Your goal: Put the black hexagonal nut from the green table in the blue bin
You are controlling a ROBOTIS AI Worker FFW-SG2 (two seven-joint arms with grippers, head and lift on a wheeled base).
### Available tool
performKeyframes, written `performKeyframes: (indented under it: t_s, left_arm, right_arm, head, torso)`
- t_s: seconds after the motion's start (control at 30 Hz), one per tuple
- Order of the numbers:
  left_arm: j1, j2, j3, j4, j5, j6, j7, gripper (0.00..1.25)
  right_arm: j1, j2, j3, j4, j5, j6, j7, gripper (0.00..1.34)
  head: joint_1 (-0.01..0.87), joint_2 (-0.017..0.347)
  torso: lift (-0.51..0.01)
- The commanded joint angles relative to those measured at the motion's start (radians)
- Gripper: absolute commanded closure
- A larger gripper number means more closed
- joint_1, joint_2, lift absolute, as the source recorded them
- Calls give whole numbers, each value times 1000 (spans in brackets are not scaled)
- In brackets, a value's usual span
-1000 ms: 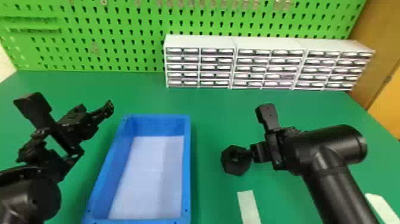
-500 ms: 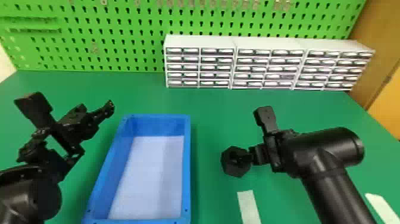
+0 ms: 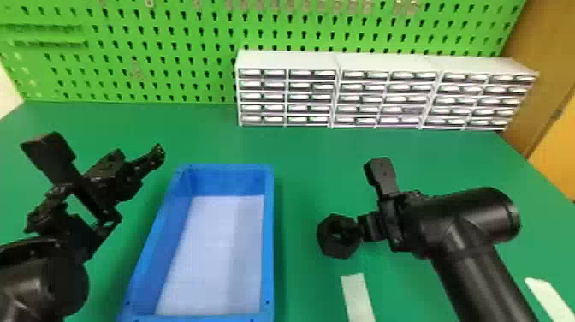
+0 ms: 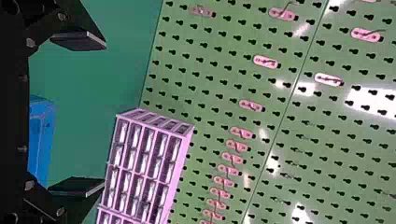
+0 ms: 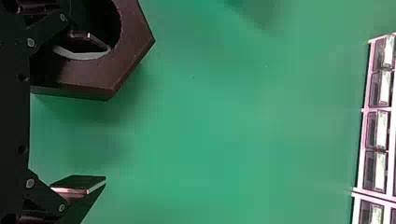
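R tool (image 3: 363, 198) shifted slightly, nut (image 5: 133, 51) part. cut off, R wrist cam.

My smooth, satiny black tubular right arm (image 3: 464, 222), matt black hexagonal nut (image 3: 327, 238), smooth blue plastic rectangular bin (image 3: 268, 240), smooth green table (image 3: 299, 171), glossy-fronted white plastic drawer cabinets (image 3: 383, 100)

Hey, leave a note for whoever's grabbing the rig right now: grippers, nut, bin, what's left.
Left gripper: open and empty, left of the bin.
Right gripper: open, one finger at the hole of the nut.
Nut: on the green table, right of the blue bin.
Done: right gripper at the nut; nut not gripped.
Left: close on it, lift, place in bin.
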Motion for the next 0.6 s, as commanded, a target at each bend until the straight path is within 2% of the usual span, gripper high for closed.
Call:
performKeyframes:
  t_s: [0.0,0.3,0.37,0.4,0.53,0.57]
  left_arm:
    - [-1,0,0,0,0,0,0,236]
    - [-1,0,-2,0,0,0,0,234]
    - [-1,0,-2,0,0,0,0,234]
    - [-1,0,-2,0,0,0,0,234]
    - [0,0,-2,0,0,0,0,236]
    - [0,0,-2,0,0,0,2,236]
  right_arm:
    - [0,0,0,2,0,0,0,277]
    - [0,-1,2,2,-1,-1,0,280]
    - [0,0,2,2,-1,-1,0,314]
    - [0,0,3,2,-1,-1,0,355]
    - [0,0,5,2,-1,-1,0,688]
    - [0,0,5,2,-1,-1,0,717]
  head:
    - [692,9]
    - [692,9]
    - [692,9]
    - [692,9]
    - [692,9]
    - [692,9]
  torso:
    - [-97]
    - [-97]
    - [-97]
    - [-97]
    - [-97]
    - [-97]
